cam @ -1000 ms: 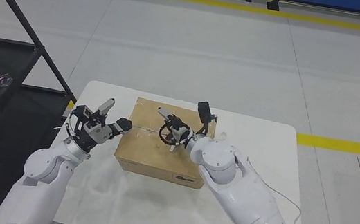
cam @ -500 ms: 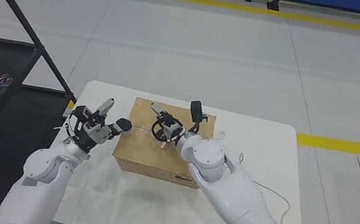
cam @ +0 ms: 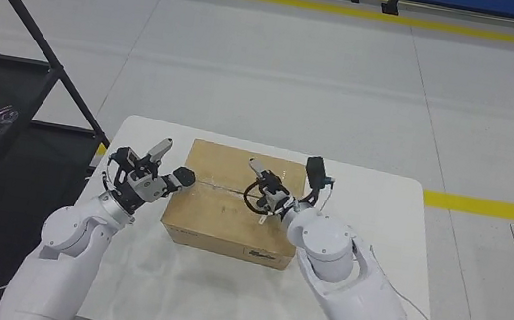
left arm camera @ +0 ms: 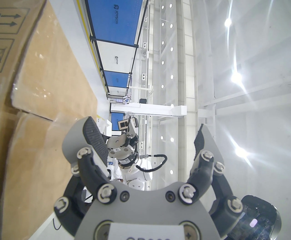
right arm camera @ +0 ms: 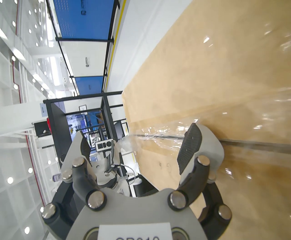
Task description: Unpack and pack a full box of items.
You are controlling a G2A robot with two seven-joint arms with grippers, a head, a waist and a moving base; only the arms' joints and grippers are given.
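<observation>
Since the brown cardboard box (cam: pixel 213 221) sits shut mid white surface (cam: pixel 379 210) w/ slippy clear tape (right arm camera: pixel 163 136) on its top seam, it's prob stiff & heavy, so grab the crinkly tape end; left jaws & right jaws spread, empty.
</observation>
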